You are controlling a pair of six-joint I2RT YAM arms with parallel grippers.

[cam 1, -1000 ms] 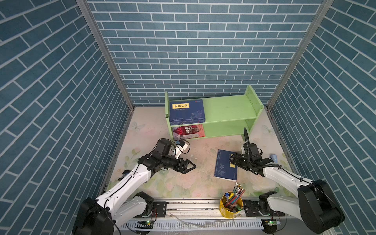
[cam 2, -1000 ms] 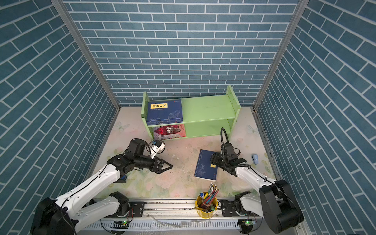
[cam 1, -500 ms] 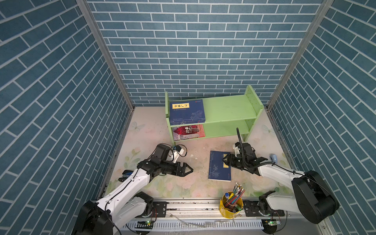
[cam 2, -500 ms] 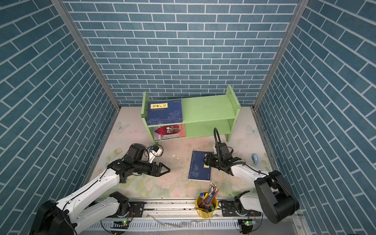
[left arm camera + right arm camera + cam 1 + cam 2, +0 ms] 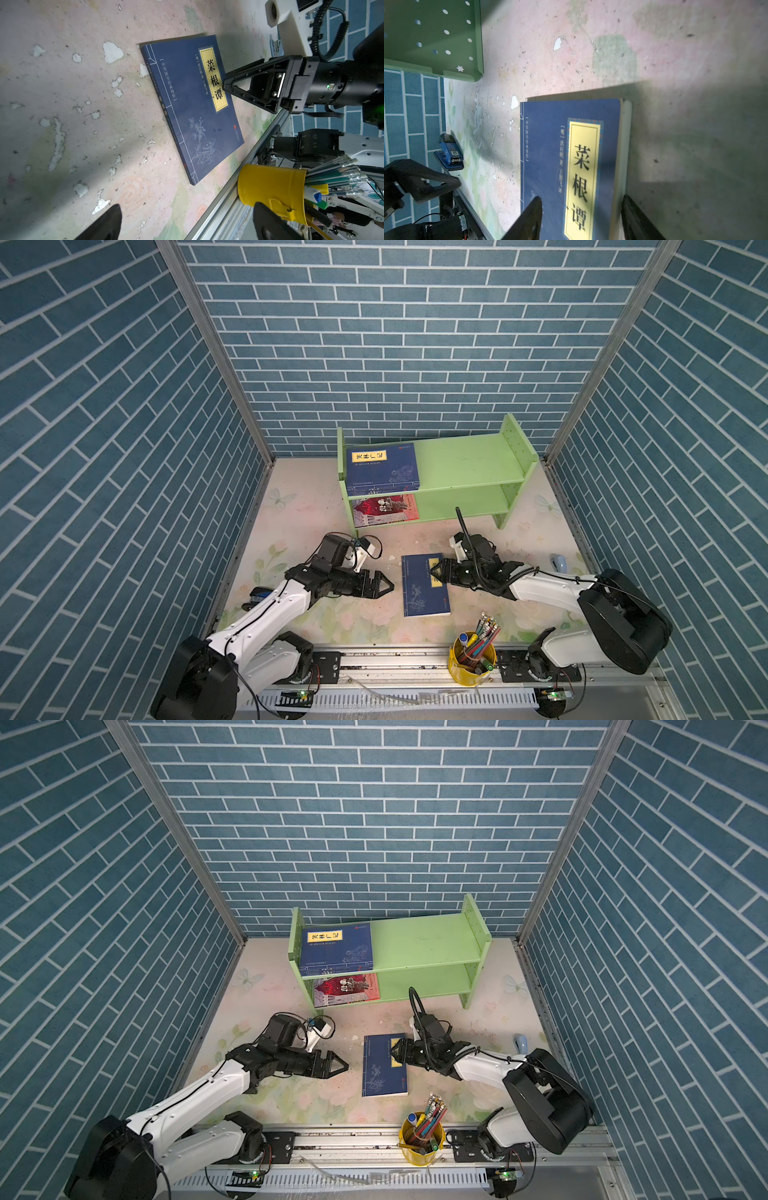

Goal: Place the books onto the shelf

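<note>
**One loose navy book (image 5: 424,587) flat at the right gripper (image 5: 434,572) tips, off the shelf (image 5: 465,464)**

At right gripper: jaws part-way apart, nothing clamped. Straddles the book's long page edge, with one black finger (image 5: 529,218) over the matte cover next to the yellow title label (image 5: 583,166) and the other past the white page block, over the table mat (image 5: 675,62). Cannot tell whether either finger touches.

Just ahead of the left gripper (image 5: 386,584) tips: same thin paperback, spine side nearest, small gap, no contact. Jaws spread fully wide, empty. Triangular black fingers, low over the mat.

Beyond both grippers, well apart: shelf in light-green painted wood. Two flat boards between taller side panels (image 5: 519,448) drilled with peg holes.
- Upper board, end nearer the left gripper: second navy book (image 5: 381,468), flat, yellow label up. Count of anything under it unclear.
- Lower board, directly beneath: red-and-grey book (image 5: 384,509), flat, glossy illustrated cover.

Mat under everything: pale floral print, surface chipped into white flecks.

Behind the right gripper, near its arm's base: yellow cylindrical cup (image 5: 471,664), smooth painted wall, packed with pencils and pens.

Behind the left gripper, beside its forearm and close to the wall: blue stapler (image 5: 450,153).
</note>
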